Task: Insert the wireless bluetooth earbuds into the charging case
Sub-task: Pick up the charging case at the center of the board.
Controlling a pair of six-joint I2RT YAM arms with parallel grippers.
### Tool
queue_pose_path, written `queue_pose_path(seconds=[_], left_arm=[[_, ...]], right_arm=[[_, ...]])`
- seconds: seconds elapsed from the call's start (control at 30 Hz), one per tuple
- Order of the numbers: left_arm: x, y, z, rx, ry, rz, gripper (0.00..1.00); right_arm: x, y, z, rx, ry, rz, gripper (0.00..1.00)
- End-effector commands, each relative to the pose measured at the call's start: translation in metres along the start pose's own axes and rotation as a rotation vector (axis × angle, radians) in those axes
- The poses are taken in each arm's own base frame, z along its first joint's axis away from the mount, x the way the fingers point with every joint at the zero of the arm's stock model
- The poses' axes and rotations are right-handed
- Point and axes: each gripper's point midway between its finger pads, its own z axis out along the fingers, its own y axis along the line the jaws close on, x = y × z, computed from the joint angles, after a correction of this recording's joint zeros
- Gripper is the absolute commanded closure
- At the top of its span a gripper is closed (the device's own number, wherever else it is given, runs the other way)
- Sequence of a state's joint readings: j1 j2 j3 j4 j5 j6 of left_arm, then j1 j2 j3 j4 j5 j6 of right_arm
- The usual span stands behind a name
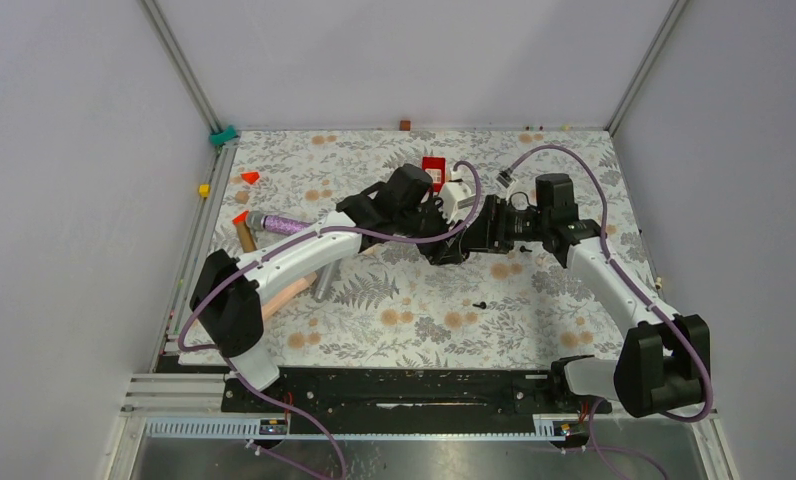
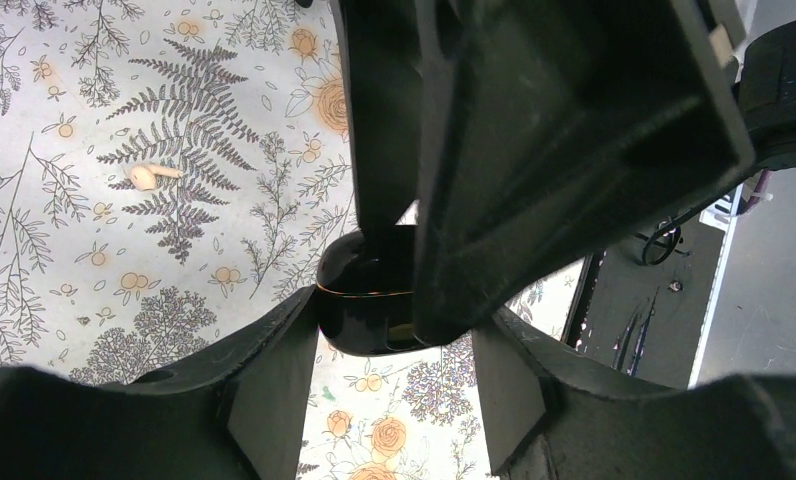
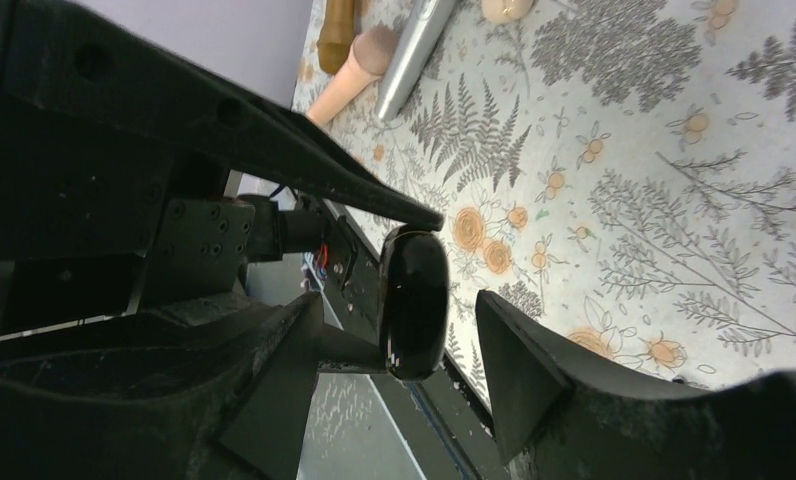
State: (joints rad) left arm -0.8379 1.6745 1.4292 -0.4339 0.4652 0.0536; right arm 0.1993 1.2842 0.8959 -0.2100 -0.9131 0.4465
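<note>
The charging case [image 2: 366, 300], a glossy black pebble with a thin seam line, hangs above the flowered table. My left gripper [image 2: 394, 322] is shut on it at the fingertips. In the right wrist view the case [image 3: 414, 300] shows edge-on between the wide-set jaws of my right gripper [image 3: 398, 305], which is open with a gap on each side. Both grippers meet mid-table, left gripper [image 1: 442, 247] and right gripper [image 1: 476, 236]. A tiny black earbud [image 1: 481, 303] lies on the table in front of them. Another small black speck [image 1: 525, 247] sits by the right arm.
A red box [image 1: 433, 170] stands behind the grippers. On the left lie a purple glitter tube [image 1: 279, 223], a silver cylinder [image 3: 414, 50], a pink rod [image 3: 354, 75] and a wooden piece [image 3: 336, 35]. A small beige piece [image 2: 154, 177] rests on the table.
</note>
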Motion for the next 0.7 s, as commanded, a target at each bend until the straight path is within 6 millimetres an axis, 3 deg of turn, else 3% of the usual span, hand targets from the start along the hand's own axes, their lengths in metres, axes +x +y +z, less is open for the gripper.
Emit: queue_pose_path(seconds=[0.0, 0.27, 0.47, 0.67], left_arm=[[-0.030, -0.005, -0.016, -0.017, -0.093, 0.064, 0.61], [-0.030, -0.005, -0.017, -0.023, -0.094, 0.066, 0.61], [-0.030, -0.005, -0.019, -0.023, -0.097, 0.066, 0.61], [-0.034, -0.005, -0.020, -0.031, -0.109, 0.061, 0.57]], right_arm=[[0.013, 0.021, -0.002, -0.063, 0.047, -0.072, 0.37], [0.016, 0.024, -0.003, -0.073, 0.054, -0.090, 0.56], [0.018, 0.022, -0.003, -0.074, 0.059, -0.093, 0.60], [0.016, 0.034, -0.004, -0.125, 0.071, -0.098, 0.78]])
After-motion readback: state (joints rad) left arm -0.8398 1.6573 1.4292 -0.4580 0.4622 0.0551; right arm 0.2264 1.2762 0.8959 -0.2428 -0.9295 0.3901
